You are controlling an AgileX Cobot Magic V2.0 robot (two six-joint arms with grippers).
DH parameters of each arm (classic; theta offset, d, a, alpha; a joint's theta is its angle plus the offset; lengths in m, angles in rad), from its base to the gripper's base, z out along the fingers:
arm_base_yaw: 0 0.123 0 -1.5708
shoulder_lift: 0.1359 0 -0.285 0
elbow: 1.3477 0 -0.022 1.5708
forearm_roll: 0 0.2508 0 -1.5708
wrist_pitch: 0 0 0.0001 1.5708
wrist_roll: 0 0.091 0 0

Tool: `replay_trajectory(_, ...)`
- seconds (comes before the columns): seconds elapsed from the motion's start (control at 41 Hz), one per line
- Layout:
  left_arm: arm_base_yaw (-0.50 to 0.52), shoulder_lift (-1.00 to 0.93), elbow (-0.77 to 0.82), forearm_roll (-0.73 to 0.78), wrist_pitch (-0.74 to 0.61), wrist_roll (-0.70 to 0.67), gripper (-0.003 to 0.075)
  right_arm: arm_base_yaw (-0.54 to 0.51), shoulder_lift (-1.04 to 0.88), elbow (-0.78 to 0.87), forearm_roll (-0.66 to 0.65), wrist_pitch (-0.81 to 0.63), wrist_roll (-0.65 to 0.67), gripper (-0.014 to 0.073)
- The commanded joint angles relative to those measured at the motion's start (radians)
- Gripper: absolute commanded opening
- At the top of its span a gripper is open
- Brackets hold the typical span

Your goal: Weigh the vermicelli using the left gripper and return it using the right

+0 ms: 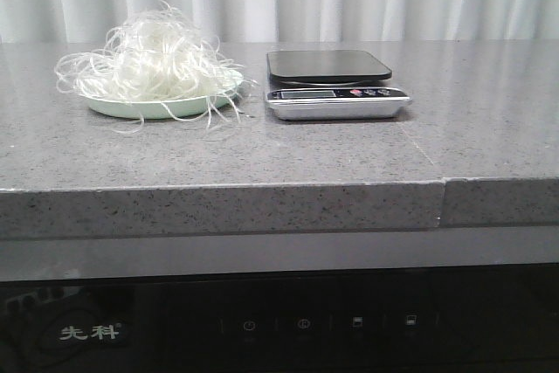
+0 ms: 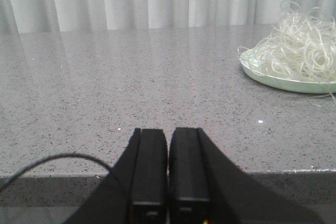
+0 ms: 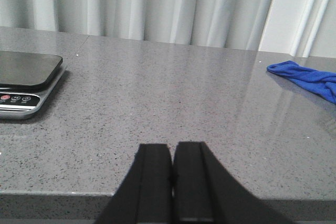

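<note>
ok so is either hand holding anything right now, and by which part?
Nothing is held. The left hand and right hand are both shut and empty, at the table's near edge. The vermicelli sits untouched on its plate.

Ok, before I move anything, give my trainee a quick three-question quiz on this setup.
1. True or false: the vermicelli is already on the kitchen scale.
2. What does the vermicelli rest on? A) mint-green plate B) blue cloth C) bare counter
3. How do the jaws of the left gripper and the right gripper stand?

Key:
1. False; the scale's platform is bare.
2. A, the mint-green plate. The blue cloth lies apart, seen only in the right wrist view.
3. Both shut, holding nothing.
</note>
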Motion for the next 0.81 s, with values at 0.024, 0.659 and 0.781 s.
replay_trajectory(0.024, -0.006, -0.021, 0.006, -0.008, -0.085, 0.0, 0.0138, -0.007, 0.012, -0.025, -0.016, -0.078, -0.001, 0.0151)
replay_trajectory(0.659, -0.006, -0.021, 0.006, -0.008, -0.085, 0.0, 0.0138, 0.008, 0.012, 0.068, 0.022, -0.185, -0.001, 0.0151)
replay_trajectory(0.781, -0.006, -0.021, 0.006, -0.008, -0.085, 0.0, 0.0138, 0.04, 0.012, 0.184, 0.045, -0.311, -0.001, 0.0151)
